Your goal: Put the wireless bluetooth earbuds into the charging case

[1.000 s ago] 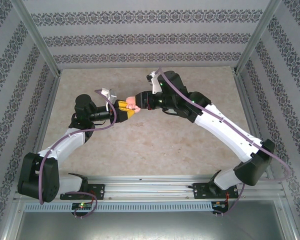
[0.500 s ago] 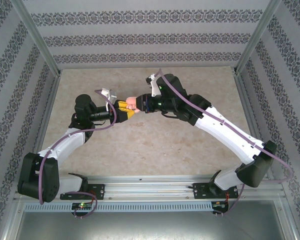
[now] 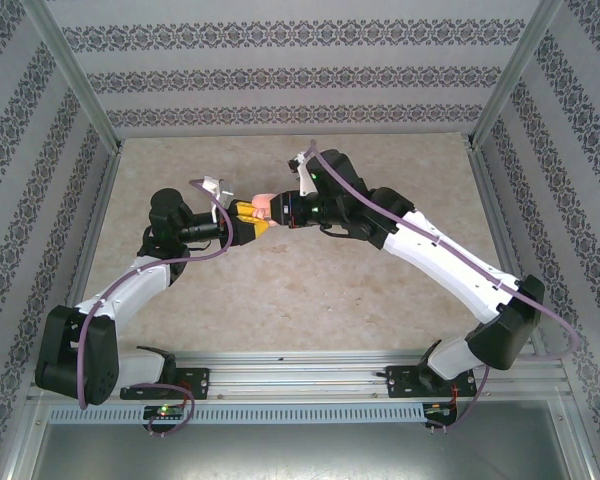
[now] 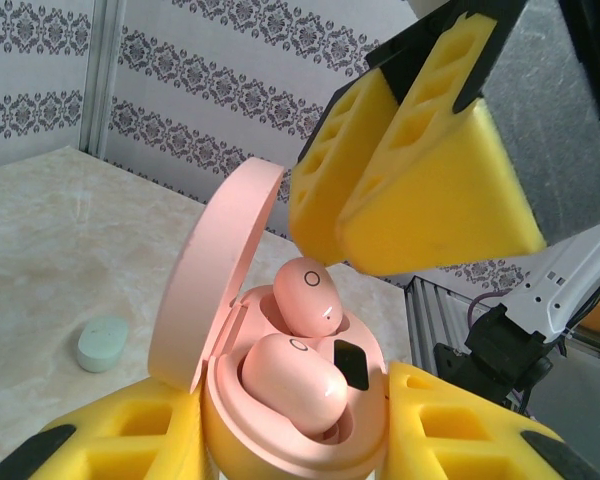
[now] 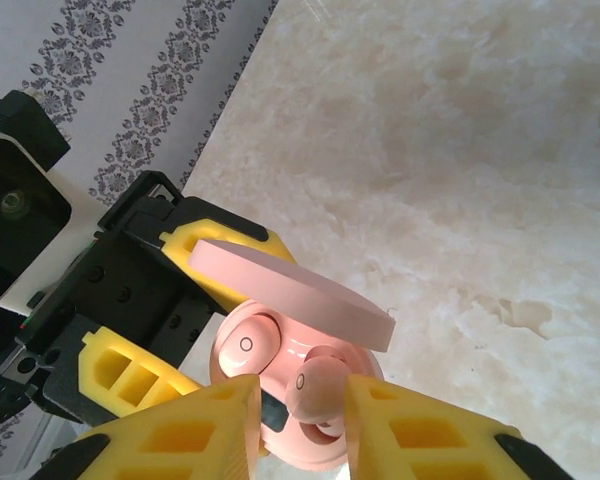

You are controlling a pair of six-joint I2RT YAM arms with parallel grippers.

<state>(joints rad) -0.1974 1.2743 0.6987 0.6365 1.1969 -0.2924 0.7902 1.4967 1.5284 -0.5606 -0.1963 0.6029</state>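
Left wrist: pink case (image 4: 220,290) in my left end effector (image 4: 290,445); right end effector (image 4: 325,235) narrow around earbud (image 4: 305,295), grip unclear.

Fixed overhead wide view plus two wrist close-ups facing each other.
Top external sits high behind the arm bases, looks down and forward, whole table (image 3: 280,310) in frame, far. Left wrist looks out past its own jaws at the right gripper (image 4: 380,240), very near. Right wrist looks back at the left gripper (image 5: 180,305), very near. All three share the pink case (image 4: 216,280).
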